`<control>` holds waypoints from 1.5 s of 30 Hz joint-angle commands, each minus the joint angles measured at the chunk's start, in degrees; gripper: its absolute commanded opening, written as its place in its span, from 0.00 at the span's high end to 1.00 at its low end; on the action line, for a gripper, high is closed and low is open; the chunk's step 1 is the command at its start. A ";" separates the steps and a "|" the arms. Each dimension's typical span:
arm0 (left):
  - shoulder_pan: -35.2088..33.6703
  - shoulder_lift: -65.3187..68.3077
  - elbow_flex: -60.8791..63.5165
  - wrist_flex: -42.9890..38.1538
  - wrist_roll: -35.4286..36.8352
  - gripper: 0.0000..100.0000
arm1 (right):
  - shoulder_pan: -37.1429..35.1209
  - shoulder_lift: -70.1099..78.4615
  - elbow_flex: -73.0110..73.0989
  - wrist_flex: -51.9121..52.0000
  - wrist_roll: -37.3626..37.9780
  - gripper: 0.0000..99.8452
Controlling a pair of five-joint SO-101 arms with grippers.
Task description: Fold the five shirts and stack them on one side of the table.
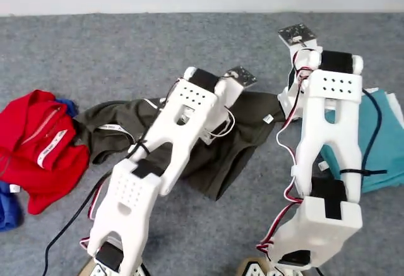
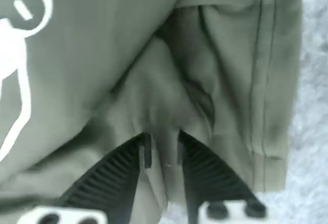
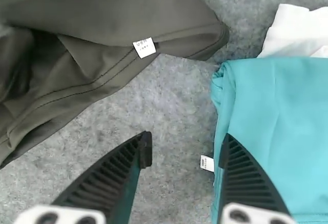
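A dark olive shirt [image 1: 249, 131] lies crumpled across the middle of the grey table. My left gripper [image 2: 161, 149] is partly open over a fold of this olive shirt [image 2: 154, 80], near a hemmed edge. My right gripper [image 3: 184, 155] is open over bare carpet, between the olive shirt [image 3: 92, 34] and a folded teal shirt [image 3: 271, 111]. One finger sits at the teal shirt's edge. The teal shirt [image 1: 385, 143] rests on a white shirt [image 1: 394, 102] at the right side. A red shirt [image 1: 38, 143] and a blue shirt [image 1: 7, 203] lie bunched at the far left.
The left arm [image 1: 170, 143] stretches over the olive shirt; the right arm [image 1: 328, 137] stands beside the teal stack. A black cable [image 1: 69, 222] trails over the carpet near the left arm's base. Open grey carpet [image 1: 126, 48] lies at the back.
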 commanded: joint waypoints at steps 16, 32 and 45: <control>-2.81 16.09 -20.79 1.41 0.26 0.99 | -0.75 -2.42 -0.09 -0.40 0.62 0.78; -7.82 -25.58 -5.76 1.41 0.26 0.99 | -0.92 -2.42 0.18 0.13 0.26 0.78; -8.44 -47.74 10.24 1.32 0.18 0.99 | -3.91 -2.95 4.92 0.92 0.18 0.78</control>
